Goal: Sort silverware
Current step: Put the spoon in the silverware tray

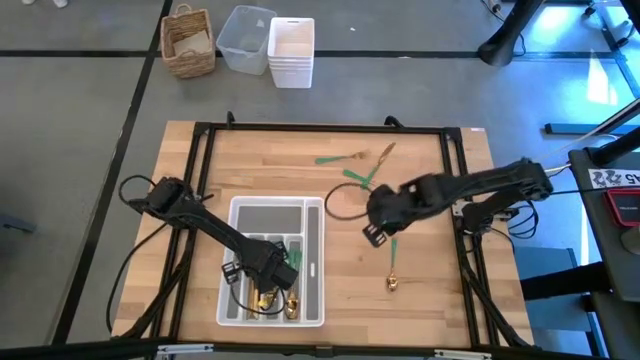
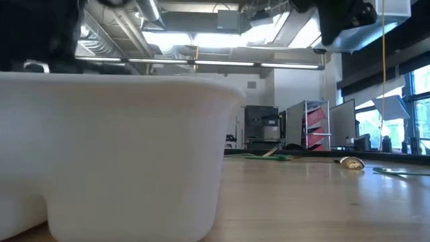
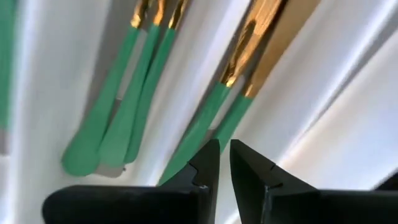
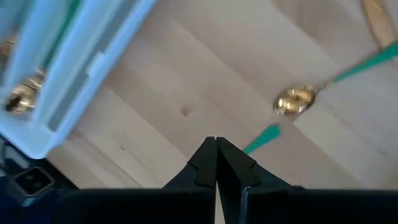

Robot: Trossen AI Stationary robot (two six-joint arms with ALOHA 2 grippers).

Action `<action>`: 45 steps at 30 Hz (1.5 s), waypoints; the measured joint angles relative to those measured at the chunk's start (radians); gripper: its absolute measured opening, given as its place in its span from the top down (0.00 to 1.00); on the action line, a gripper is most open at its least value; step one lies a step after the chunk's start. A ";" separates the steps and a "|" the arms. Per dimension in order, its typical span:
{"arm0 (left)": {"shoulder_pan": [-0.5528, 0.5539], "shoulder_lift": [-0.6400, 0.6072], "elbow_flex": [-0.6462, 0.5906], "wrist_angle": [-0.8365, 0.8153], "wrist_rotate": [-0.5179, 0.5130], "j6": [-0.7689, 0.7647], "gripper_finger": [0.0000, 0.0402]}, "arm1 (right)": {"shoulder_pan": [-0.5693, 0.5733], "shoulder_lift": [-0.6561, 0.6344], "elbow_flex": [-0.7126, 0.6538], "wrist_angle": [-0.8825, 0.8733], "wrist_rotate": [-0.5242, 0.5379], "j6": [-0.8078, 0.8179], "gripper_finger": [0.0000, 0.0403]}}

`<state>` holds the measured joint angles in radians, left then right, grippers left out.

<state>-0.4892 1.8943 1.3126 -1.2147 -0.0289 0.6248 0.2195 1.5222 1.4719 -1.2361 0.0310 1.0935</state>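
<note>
Silverware with gold heads and slim green handles point(image 3: 205, 118) lies grouped by kind in the white compartmented plastic tray point(image 1: 312, 260), where the left gripper point(image 3: 224, 163) hangs low, its fingers a narrow slit apart and holding nothing, probably just after a release. The right gripper point(image 4: 216, 155), pinched together and empty, hovers over bare wood near a gold-bowled spoon point(image 4: 295, 99). The high view shows more pieces scattered point(image 1: 352, 170) farther up the wooden table point(image 1: 430, 300).
</note>
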 joint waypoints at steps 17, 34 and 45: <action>-0.027 -0.483 0.002 0.087 -0.005 -0.533 0.92 | 0.063 0.207 -0.003 -0.047 -0.082 0.331 0.70; -0.029 -0.631 0.002 0.102 -0.072 -0.652 0.92 | 0.191 0.243 -0.323 0.318 -0.131 0.579 0.70; -0.028 -0.630 0.002 0.124 -0.091 -0.651 0.92 | 0.221 0.243 -0.379 0.351 -0.130 0.666 0.70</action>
<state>-0.5175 1.2640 1.3144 -1.0902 -0.1200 -0.0265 0.4408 1.7653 1.0927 -0.8852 -0.0986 1.7599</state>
